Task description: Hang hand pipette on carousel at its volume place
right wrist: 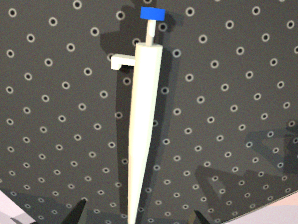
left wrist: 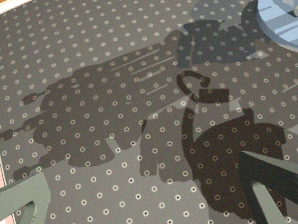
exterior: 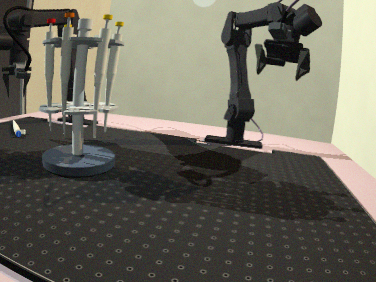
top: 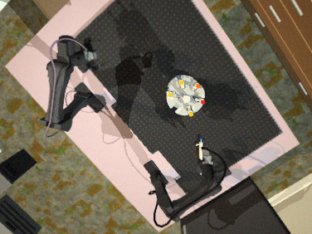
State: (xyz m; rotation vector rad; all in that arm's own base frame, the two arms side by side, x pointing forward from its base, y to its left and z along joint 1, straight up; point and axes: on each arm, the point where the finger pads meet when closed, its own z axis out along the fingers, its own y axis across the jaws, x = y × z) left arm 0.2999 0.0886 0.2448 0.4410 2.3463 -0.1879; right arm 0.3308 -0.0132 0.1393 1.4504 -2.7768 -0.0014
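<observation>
The pipette [top: 201, 150] [exterior: 17, 129] [right wrist: 144, 100] lies on the dark mat, blue push button at one end, finger hook sticking out sideways; its printed volume is not readable. My right gripper [exterior: 16, 92] [right wrist: 139, 214] is partly open and empty above the pipette's narrow end, fingertips either side of it in the right wrist view. The carousel [top: 187, 99] [exterior: 78, 100] stands upright, holding several pipettes with yellow, orange and red buttons; a gap shows on its head's lower-left side in the top view. My left gripper [exterior: 280, 72] [left wrist: 141, 174] is open and empty, high above the mat, away from the carousel.
The carousel's round base [exterior: 78, 162] [left wrist: 282, 25] rests on the perforated mat [top: 232, 137] [exterior: 200, 240]. The hanging pipettes stick out around the head. The pink table edge [top: 270, 147] runs near the right arm. Arm shadows cross the mat.
</observation>
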